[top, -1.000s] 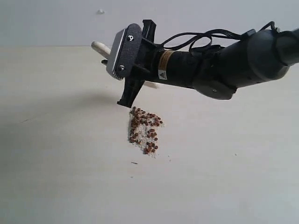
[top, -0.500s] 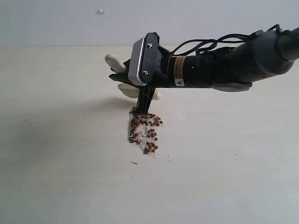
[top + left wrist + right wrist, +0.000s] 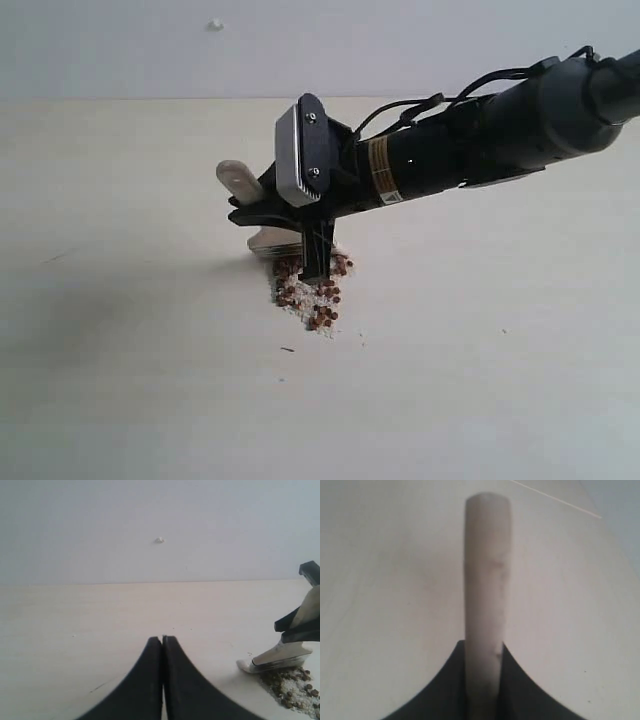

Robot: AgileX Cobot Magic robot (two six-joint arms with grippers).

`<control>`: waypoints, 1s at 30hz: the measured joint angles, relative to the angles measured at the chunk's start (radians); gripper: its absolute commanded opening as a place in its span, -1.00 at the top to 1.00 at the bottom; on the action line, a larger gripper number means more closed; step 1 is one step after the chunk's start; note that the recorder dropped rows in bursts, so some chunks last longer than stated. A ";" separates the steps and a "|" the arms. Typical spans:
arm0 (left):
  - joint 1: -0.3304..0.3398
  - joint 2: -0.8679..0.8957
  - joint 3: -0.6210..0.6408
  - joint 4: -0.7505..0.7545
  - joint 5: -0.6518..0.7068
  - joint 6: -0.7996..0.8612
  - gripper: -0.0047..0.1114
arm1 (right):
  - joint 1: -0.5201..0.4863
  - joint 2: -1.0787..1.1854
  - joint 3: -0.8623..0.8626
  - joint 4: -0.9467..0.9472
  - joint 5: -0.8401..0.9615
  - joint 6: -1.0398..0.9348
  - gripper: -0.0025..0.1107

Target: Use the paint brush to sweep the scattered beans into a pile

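Left wrist view: the left gripper (image 3: pixel 162 640) has its two black fingers pressed together on nothing and hangs high over the pale table (image 3: pixel 75 630). I judge it is parked there to keep clear, since one brush needs only one arm. Off to one side, the paint brush (image 3: pixel 277 661) has its head set down on the table and its handle leaning upward. The beans (image 3: pixel 295 690) lie just beside the bristles, mixed with whitish crumbs.

In the exterior view the beans form a loose, longish clump a little toward 6 o'clock from the middle of the table. The brush head rests at the clump's 11 o'clock edge, and the handle end sticks up toward 11 o'clock. That lean probably lets the bristles press flat and push the beans along rather than flick them.

The right gripper (image 3: pixel 255 213) is clamped on the handle partway up. The right wrist view agrees, with the pale handle rising from between the closed-in fingers. Holding it above the head leaves the bristles free to bend against the table.

The right arm (image 3: pixel 480 140) reaches in from 3 o'clock and crosses the middle, so a stroke can draw the beans toward the clump's core. Most beans look gathered already, with a few loose ones at the 5 o'clock end.
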 measured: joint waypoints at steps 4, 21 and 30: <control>0.000 0.000 0.000 0.000 0.000 0.000 0.92 | 0.000 -0.026 0.000 -0.053 0.003 0.060 0.96; 0.000 0.000 0.000 0.000 0.000 0.000 0.92 | 0.000 -0.162 0.000 0.460 0.604 0.052 0.96; 0.000 0.000 0.000 0.000 0.000 0.000 0.92 | 0.036 -0.162 0.022 0.838 0.828 0.027 0.96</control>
